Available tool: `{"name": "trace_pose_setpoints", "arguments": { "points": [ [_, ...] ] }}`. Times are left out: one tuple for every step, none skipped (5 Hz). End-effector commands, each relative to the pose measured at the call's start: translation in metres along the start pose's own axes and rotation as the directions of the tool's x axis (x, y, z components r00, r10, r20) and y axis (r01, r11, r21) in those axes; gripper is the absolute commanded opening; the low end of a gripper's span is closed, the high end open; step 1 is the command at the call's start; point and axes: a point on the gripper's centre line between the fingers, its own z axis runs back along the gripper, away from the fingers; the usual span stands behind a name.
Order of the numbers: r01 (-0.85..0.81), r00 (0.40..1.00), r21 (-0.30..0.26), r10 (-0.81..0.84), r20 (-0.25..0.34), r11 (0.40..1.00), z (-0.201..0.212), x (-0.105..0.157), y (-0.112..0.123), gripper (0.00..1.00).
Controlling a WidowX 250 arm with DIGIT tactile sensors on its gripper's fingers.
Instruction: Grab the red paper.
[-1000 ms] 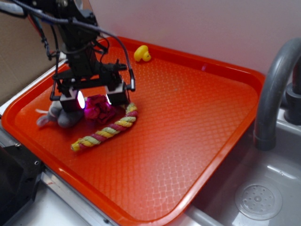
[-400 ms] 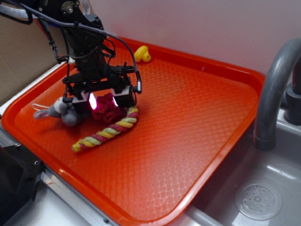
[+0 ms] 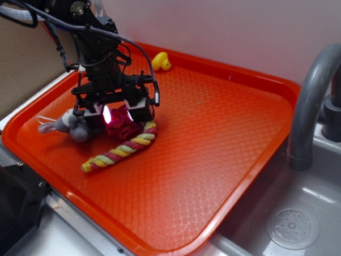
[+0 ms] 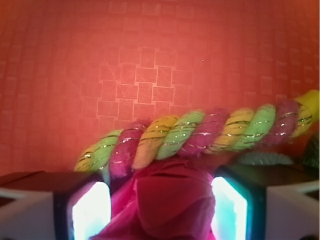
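Your claw (image 3: 118, 113) sat low on the orange tray (image 3: 224, 138), its lit pads closed against both sides of the red paper (image 3: 122, 122), gripping it. The wad's top was hidden by the claw, and the wrist view cut off its bottom. The rope toy (image 4: 200, 135) lay touching it; the grey mouse (image 3: 72, 127) was partly covered.

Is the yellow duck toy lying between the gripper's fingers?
No, the yellow duck sits by the tray's far rim; the red paper is between the gripper fingers.
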Motion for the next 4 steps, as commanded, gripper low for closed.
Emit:
{"name": "trace_pose_setpoints", "arguments": {
  "points": [
    [0.094,0.995,-0.016,-0.094,-0.023,0.995,0.068,0.012,0.014,0.00],
    [0.302,0.950,-0.119,-0.309,-0.051,0.946,0.117,0.022,0.012,0.00],
    [0.522,0.840,-0.175,-0.539,-0.065,0.835,0.167,0.020,0.008,0.00],
    [0.649,0.745,-0.208,-0.666,-0.019,0.732,0.209,0.014,0.006,0.00]
  ]
}}
